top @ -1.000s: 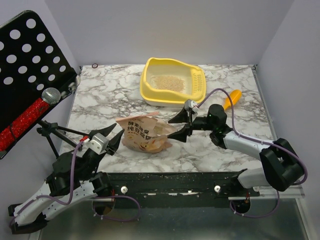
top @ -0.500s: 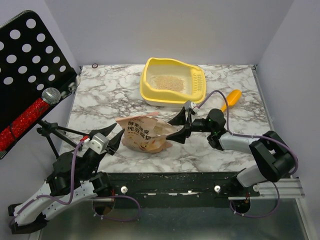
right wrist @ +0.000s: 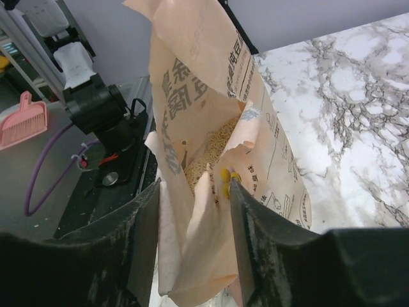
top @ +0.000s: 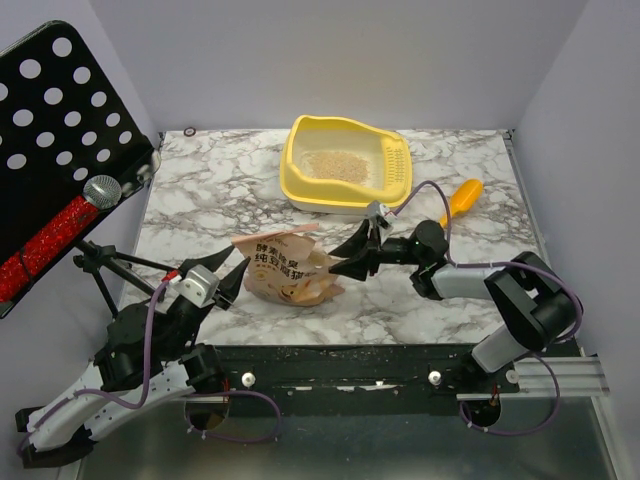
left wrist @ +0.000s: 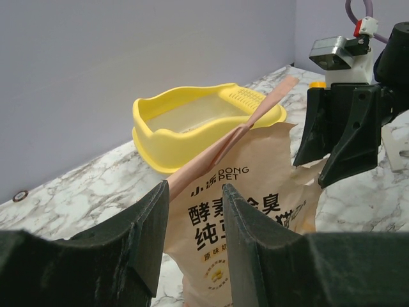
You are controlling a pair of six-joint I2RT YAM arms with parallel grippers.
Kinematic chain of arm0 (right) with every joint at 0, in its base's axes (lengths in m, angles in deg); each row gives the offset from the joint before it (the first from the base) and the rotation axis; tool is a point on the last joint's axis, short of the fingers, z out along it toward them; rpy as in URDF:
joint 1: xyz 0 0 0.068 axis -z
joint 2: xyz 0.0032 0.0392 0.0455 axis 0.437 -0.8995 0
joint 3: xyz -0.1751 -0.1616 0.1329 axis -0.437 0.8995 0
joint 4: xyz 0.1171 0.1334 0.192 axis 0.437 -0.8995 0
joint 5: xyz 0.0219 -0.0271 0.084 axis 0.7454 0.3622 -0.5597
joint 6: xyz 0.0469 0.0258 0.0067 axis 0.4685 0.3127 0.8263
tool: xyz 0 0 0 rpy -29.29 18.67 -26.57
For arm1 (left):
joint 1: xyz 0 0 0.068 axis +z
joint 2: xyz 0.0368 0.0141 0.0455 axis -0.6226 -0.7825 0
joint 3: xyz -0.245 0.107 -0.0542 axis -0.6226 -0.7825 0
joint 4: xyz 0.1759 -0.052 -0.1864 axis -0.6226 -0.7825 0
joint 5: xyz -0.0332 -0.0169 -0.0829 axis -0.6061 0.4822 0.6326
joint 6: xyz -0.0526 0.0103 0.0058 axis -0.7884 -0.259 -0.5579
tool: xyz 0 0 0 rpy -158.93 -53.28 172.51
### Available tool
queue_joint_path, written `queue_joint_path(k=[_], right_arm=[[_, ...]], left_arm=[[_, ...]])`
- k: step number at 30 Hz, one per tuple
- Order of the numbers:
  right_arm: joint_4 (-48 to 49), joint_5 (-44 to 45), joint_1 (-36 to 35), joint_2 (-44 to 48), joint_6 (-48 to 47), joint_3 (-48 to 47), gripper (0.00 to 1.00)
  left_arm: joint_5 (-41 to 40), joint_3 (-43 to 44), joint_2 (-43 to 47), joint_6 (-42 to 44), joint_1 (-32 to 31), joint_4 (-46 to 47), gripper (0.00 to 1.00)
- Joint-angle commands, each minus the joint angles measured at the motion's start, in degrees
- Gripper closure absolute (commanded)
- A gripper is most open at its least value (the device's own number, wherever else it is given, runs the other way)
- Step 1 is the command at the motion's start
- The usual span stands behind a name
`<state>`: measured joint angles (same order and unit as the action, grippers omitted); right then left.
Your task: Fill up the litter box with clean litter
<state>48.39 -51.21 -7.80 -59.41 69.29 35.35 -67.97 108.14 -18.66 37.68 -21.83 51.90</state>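
Observation:
The pale-yellow litter box (top: 395, 172) stands at the back centre, with a thin patch of clean litter (top: 335, 165) in it. A crumpled tan paper bag (top: 285, 270) stands upright in front of the box. More clean litter (right wrist: 214, 150) shows inside the bag's torn mouth. My right gripper (top: 350, 255) (right wrist: 193, 185) has its fingers pressed on the folded paper of that mouth. My left gripper (top: 228, 277) (left wrist: 195, 187) stands open at the bag's left end. The bag (left wrist: 255, 211) is just beyond its fingertips and the litter box (left wrist: 204, 121) is farther back.
An orange scoop (top: 462, 198) lies right of the litter box, behind the right arm. A black perforated music stand (top: 60, 130) on a tripod overhangs the table's left side. A pink dustpan (right wrist: 22, 118) lies off the table near the arm bases.
My right gripper slid left onto the bag's open end, and its jaws narrowed around the paper. The left arm and the bag's body stayed still.

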Motion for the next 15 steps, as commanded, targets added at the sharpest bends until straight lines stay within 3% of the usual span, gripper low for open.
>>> queue_joint_path(k=[1,4,6,7,15], right_arm=[[3.5,-1.2,-0.4,-1.8,0.8,-0.9,0.51],[2.8,-1.8,-0.4,-2.6,1.3,-1.6,0.68],[2.6,-0.5,-0.4,-2.6,1.2,-1.4,0.92],[2.2,0.0,-0.4,-2.5,1.1,-1.3,1.00],[-8.1,3.5,0.1,5.3,-3.2,-1.2,1.00]], left_arm=[[-1.4,-0.3,-0.5,0.2,0.3,0.7,0.53],[-1.5,-0.4,-0.5,0.1,0.3,0.7,0.53],[-1.4,-0.2,-0.6,0.1,0.3,0.7,0.53],[-1.4,-0.2,-0.6,0.0,0.3,0.7,0.53],[0.0,0.4,-2.8,-1.1,0.3,0.8,0.54]])
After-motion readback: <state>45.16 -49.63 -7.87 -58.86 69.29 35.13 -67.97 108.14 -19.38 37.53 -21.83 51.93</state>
